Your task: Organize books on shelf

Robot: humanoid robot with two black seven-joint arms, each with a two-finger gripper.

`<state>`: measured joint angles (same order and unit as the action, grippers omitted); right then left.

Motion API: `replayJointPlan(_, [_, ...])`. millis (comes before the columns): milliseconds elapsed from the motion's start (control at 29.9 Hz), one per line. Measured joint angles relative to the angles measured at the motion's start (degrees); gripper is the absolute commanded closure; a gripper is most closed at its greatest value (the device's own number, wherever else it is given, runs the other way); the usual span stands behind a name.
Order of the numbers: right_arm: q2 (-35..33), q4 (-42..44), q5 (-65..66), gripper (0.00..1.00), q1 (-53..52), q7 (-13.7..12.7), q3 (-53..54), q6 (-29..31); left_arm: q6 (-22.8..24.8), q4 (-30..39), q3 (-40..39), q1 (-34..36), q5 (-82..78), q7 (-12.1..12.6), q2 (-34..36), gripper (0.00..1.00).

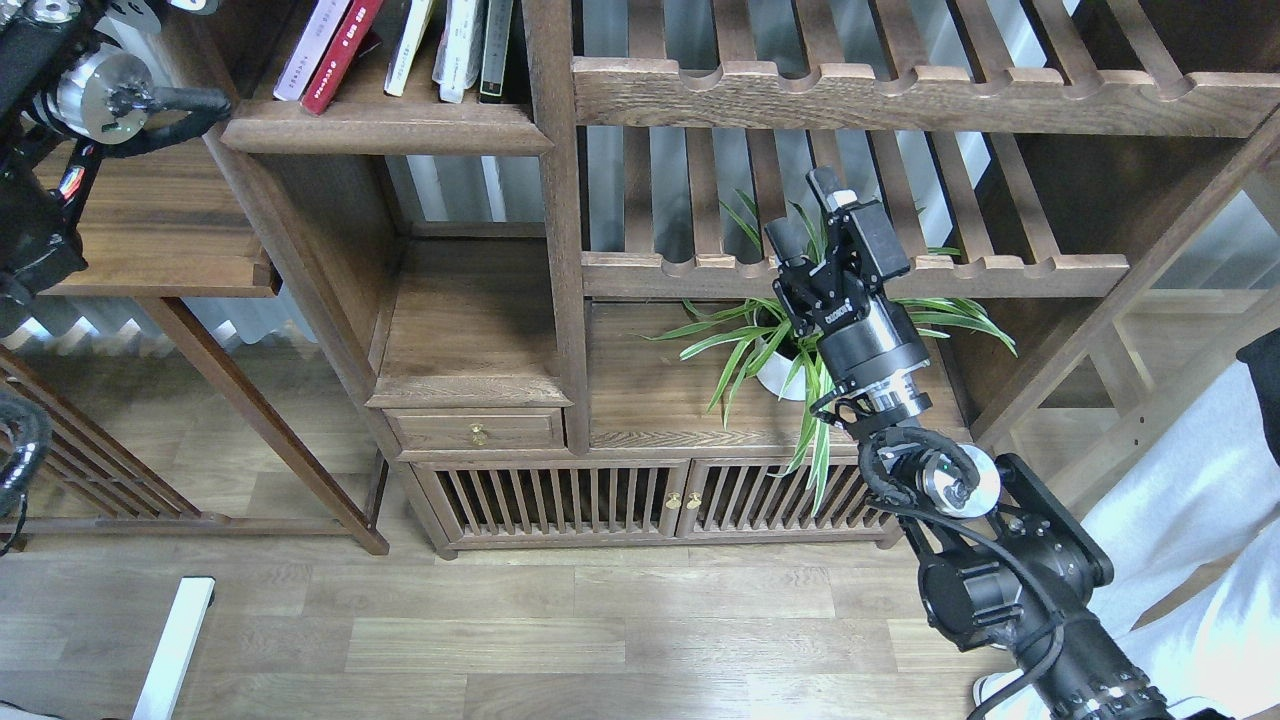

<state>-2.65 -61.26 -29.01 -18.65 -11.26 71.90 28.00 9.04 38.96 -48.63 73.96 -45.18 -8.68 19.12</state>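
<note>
Two arms: both black, the right one rising from the lower right corner, the left one only partly in view at the upper left edge.
Floor [560, 630]: pale wood planks nearest the view, with a white bar [175, 645] lying at lower left.
Right claw [808, 215]: raised in front of the slatted rack, fingers spread apart with nothing between them.
Plant [790, 350]: green striped leaves in a white pot, on the low cabinet top just behind the right wrist.
Cabinet [560, 500]: slatted doors with small brass knobs, a little drawer [478, 430] above them on the left.
Slatted racks [900, 95]: two tiers with scalloped front rails, right of the central post.
Shelf [385, 125]: solid dark board with a rounded front edge, upper left, farthest back.
Books [400, 45]: standing on that shelf and leaning, a pale one and a red one at the left, several light and dark spines beside them; tops cut off by the frame.
Left claw: out of sight past the upper left edge.
</note>
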Motion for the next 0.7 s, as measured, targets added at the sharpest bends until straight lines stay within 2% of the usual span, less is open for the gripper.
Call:
replayJointPlan(100, [0.02, 0.0, 0.0, 0.07, 0.01, 0.0, 0.0, 0.0, 0.0, -0.09, 0.15, -0.2, 0.01, 0.0, 0.22, 0.87])
replayJointPlan(234, [0.02, 0.0, 0.0, 0.07, 0.01, 0.0, -0.03, 0.0, 0.0, -0.47, 0.79, -0.29, 0.0, 0.0, 0.69, 0.86])
replayJointPlan(401, [0.02, 0.0, 0.0, 0.07, 0.01, 0.0, -0.09, 0.0, -0.23, -0.65, 1.05, -0.48, 0.06, -0.23, 0.74, 0.76])
replayJointPlan(702, [-0.16, 0.0, 0.0, 0.07, 0.18, -0.01, -0.09, 0.0, -0.44, -2.09, 1.25, -0.56, 0.09, -0.5, 0.42, 0.75])
